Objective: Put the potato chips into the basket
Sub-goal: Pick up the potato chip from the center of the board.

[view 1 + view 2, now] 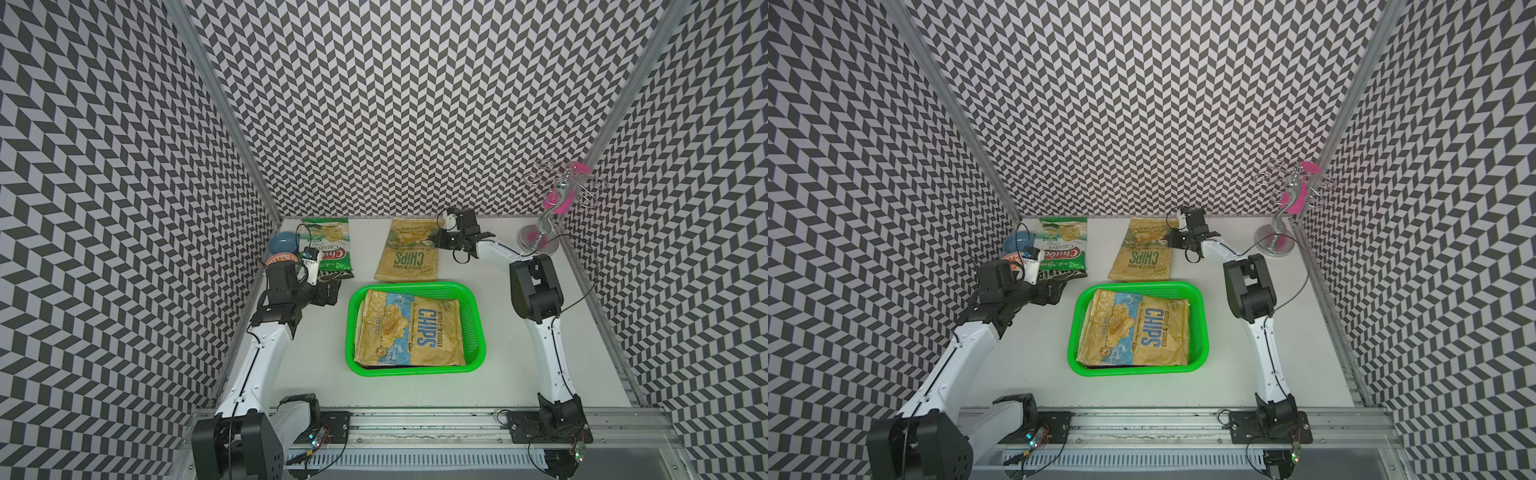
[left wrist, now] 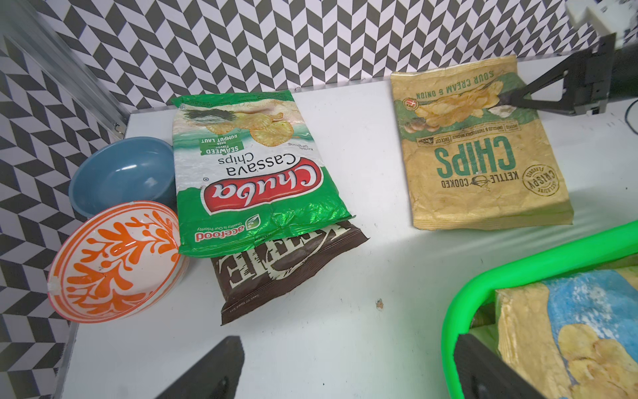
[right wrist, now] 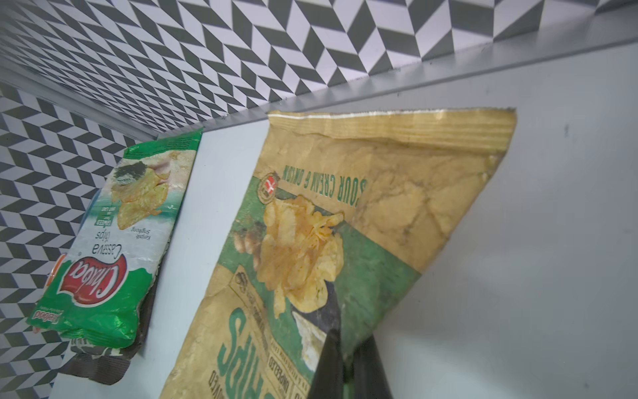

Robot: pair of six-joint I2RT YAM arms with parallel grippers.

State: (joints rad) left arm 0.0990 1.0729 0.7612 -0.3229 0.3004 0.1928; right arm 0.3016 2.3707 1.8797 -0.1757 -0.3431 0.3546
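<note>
While the right jaws clamp the tan CHIPS bag (image 1: 405,257) at the basket's (image 1: 473,328) twelve o'clock, the left jaws gape empty.

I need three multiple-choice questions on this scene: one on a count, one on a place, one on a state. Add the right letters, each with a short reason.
1. Chip bags seen outside the basket: A) two; B) five; C) three.
2. The brown Kettle bag lies: A) inside the basket; B) partly under the Chuba bag; C) on top of the Chuba bag.
3. The right tool is: A) shut on the sour cream bag; B) open above the basket; C) shut on the Chuba bag.
Answers: C, the Chuba, Kettle and sour cream bags; B, its brown end shows beneath the green bag; A, it pinches that bag's edge.
</note>
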